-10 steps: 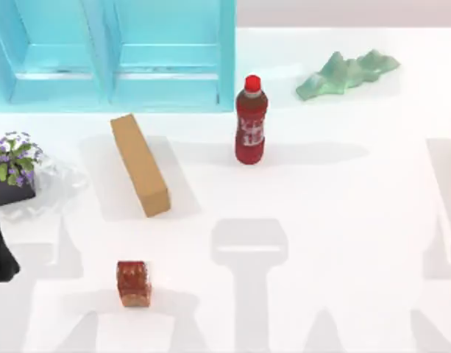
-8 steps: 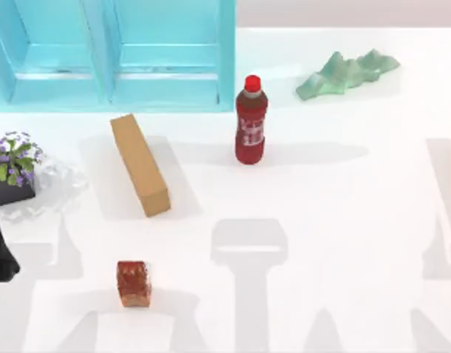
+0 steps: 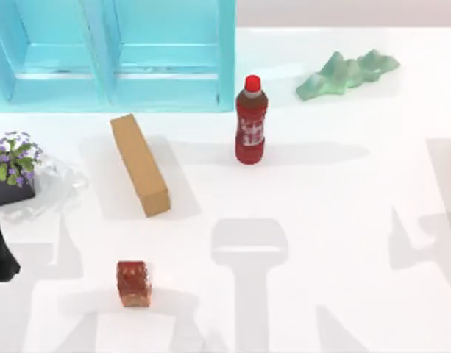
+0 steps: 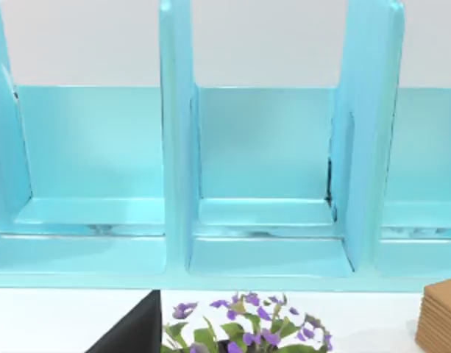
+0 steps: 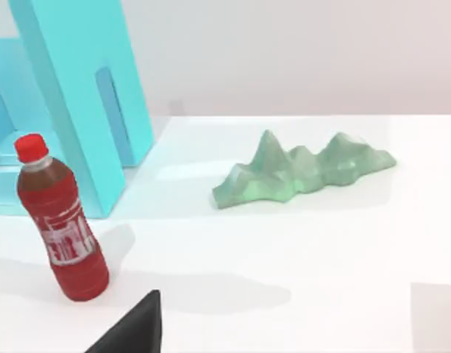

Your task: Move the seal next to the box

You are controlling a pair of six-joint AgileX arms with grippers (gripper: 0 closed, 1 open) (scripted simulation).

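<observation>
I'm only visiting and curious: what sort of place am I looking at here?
Probably a computer-rendered test tabletop, not a real room: a plain white table carrying unrelated props, such as a turquoise shelf unit, a cardboard box, a red-capped bottle and a small reddish seal.

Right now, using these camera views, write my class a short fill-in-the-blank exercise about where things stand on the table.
1. The seal rests on the table, nearer the camera than the long ____ box.
2. The bottle stands upright and has a ____ cap.
3. The green mountain-shaped model lies to the ____ of the bottle in the top view.
4. The purple flowers sit near the table's ____ edge.

Missing words: brown; red; right; left
</observation>
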